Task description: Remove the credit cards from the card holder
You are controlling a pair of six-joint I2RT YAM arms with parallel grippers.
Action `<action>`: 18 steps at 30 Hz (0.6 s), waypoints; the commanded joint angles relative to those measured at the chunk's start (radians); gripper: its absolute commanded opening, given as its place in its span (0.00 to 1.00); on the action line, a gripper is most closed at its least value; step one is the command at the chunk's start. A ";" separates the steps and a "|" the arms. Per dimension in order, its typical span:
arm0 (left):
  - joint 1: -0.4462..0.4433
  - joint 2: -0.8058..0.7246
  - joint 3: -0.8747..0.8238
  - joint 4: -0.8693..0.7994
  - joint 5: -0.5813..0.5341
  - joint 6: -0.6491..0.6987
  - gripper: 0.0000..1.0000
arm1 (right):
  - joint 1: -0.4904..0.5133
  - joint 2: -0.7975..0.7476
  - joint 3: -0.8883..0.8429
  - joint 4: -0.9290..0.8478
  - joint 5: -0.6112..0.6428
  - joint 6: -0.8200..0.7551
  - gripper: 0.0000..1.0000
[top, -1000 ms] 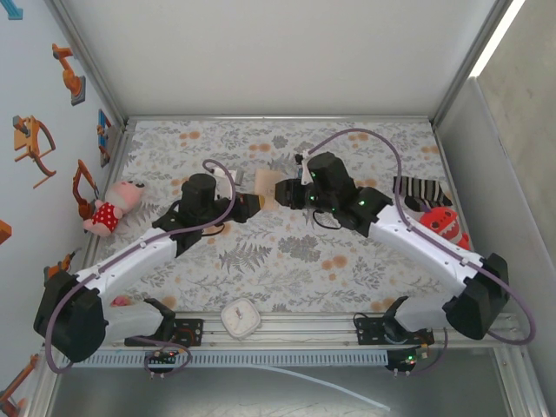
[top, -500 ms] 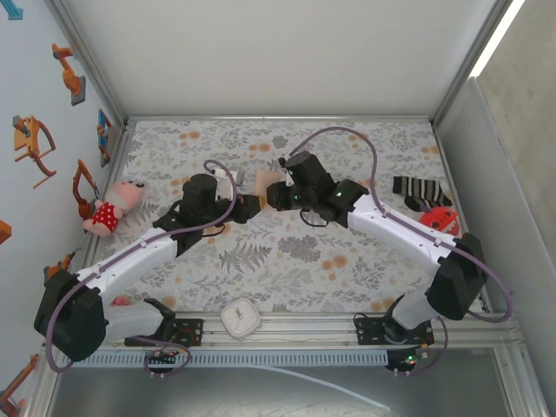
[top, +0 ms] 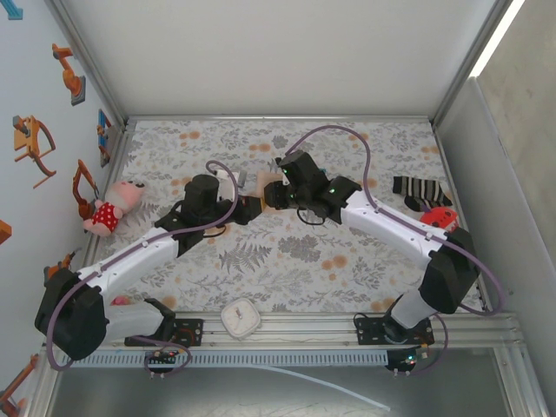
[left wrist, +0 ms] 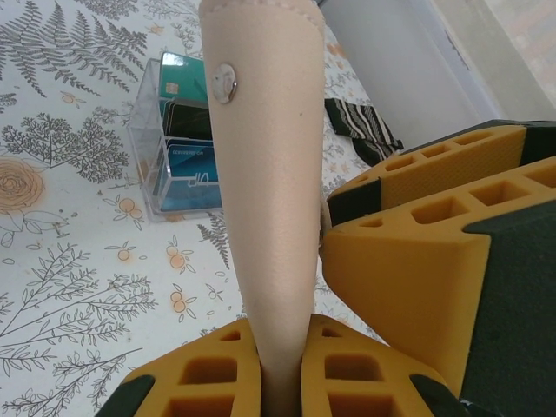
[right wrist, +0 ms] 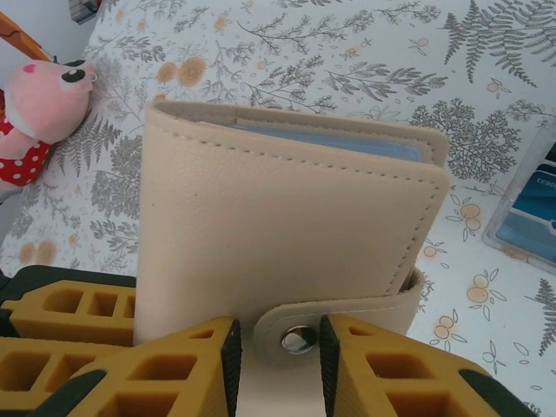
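Note:
The card holder (right wrist: 287,234), a tan wallet, is folded shut with its strap snapped over the front. A pale blue inner edge (right wrist: 321,139) shows at its top; the credit cards in it are hidden. My left gripper (left wrist: 280,334) is shut on the holder (left wrist: 265,174), holding it on edge above the table. My right gripper (right wrist: 278,339) faces the holder's front, jaws apart on either side of the strap's snap tab (right wrist: 298,337). From above, both grippers meet at the holder (top: 263,184), left gripper (top: 252,207) and right gripper (top: 271,195).
A clear box (left wrist: 182,130) of teal, blue and black cards lies on the floral mat below the holder. A pink plush toy (top: 113,204) is at the left, a striped sock (top: 421,191) and a red toy (top: 443,221) at the right. A small white object (top: 241,317) sits by the front rail.
My right arm has swung left and its gripper has closed in on the card holder's front. The left arm has held the holder almost still.

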 commanded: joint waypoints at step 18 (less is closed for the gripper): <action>-0.008 0.001 0.028 0.026 0.016 0.019 0.02 | 0.007 0.008 0.025 -0.034 0.064 -0.012 0.01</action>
